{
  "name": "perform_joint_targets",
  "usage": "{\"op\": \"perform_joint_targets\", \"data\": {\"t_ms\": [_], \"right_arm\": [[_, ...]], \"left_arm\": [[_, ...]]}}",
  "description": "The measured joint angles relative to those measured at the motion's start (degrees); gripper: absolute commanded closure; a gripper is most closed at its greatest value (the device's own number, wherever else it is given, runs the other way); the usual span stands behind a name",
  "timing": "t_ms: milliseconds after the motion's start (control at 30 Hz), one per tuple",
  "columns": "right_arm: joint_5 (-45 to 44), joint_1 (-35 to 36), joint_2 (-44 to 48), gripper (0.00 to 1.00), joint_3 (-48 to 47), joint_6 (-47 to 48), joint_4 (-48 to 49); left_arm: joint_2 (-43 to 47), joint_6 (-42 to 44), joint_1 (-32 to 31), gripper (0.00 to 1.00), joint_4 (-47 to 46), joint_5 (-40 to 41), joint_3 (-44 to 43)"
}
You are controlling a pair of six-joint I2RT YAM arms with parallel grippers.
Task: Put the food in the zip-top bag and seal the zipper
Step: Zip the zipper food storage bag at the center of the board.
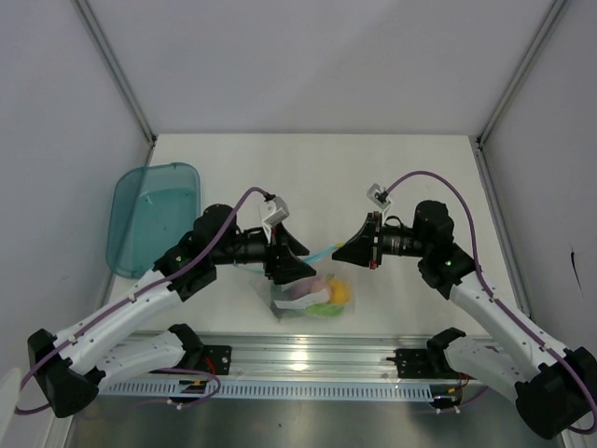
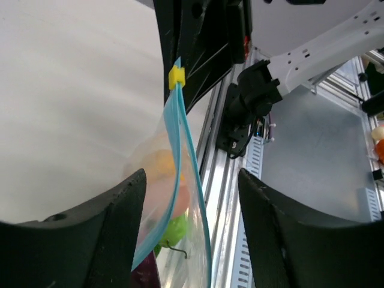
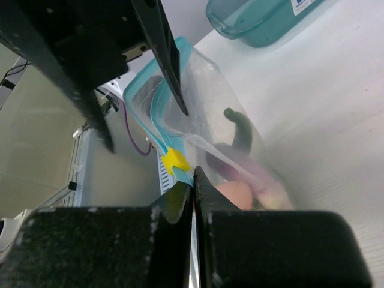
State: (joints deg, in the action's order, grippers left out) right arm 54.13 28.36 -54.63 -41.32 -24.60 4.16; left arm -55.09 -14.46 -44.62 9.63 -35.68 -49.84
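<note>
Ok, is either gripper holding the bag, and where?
The right gripper pinches the zip-top bag by its zipper, right beside the yellow slider. The left gripper is open, straddling the zipper, gripping nothing.

I see a translucent teal plastic tub (image 1: 154,219) at the left edge of the white tabletop (image 1: 308,177); a silver metal rail (image 1: 308,359) runs along its near side.

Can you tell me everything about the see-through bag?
The zip-top bag is clear, floppy plastic with a light blue zipper and a yellow slider. Inside sits toy food. Its bottom seems to rest on the table, rim lifted. The right tool pinches the rim beside the slider; the left tool is open around it.
</note>
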Motion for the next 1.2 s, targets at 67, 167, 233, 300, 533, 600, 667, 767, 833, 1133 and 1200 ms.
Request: {"op": "perform_joint_targets", "data": {"t_ms": [67, 167, 233, 300, 533, 600, 667, 767, 833, 1133, 1200], "right_arm": [[-0.68, 0.63, 0.00, 1.00, -0.04, 0.02, -0.17], [-1.20, 2.40, -0.39, 1.00, -0.85, 0.70, -1.64], [-1.51, 4.13, -1.38, 1.00, -2.64, 1.57, -3.34], [-2.27, 5.64, -2.32, 1.00, -4.66, 2.45, -4.94], [-4.33, 7.48, -3.02, 1.00, -6.80, 2.82, -7.30], [-4.94, 7.63, -3.02, 1.00, -6.80, 2.16, -7.32], [-5.64, 7.78, -3.02, 1.00, -6.80, 1.62, -7.34], [-6.29, 7.91, -2.99, 1.00, -6.80, 0.76, -7.32], [-6.64, 8.02, -2.99, 1.00, -6.80, 0.52, -7.32], [-7.39, 9.09, -2.75, 1.00, -6.80, -0.02, -7.30], [-7.56, 9.09, -2.67, 1.00, -6.80, -0.02, -7.32]], "left_arm": [[1.70, 0.17, 0.00, 0.30, -0.76, 0.35, 0.61], [2.47, 1.36, 0.00, 0.36, -1.42, 0.59, -1.03], [-0.11, 2.45, 0.00, 0.42, 0.04, 0.31, -5.31], [-3.93, 3.10, 0.00, 0.42, 0.20, -0.72, -10.40], [-9.11, 4.50, -0.81, 0.46, 1.99, -2.03, -13.99], [-9.31, 5.11, -1.36, 0.49, 2.80, -2.03, -14.03], [-9.33, 5.73, -1.64, 0.50, 3.52, -2.03, -14.03], [-9.33, 6.32, -1.75, 0.51, 4.15, -1.99, -14.03], [-9.33, 6.67, -1.77, 0.52, 4.59, -1.90, -14.03], [-9.79, 7.45, -1.88, 0.54, 5.14, -0.52, -14.03], [-10.23, 7.48, -1.88, 0.57, 5.14, -0.48, -14.03]]}}
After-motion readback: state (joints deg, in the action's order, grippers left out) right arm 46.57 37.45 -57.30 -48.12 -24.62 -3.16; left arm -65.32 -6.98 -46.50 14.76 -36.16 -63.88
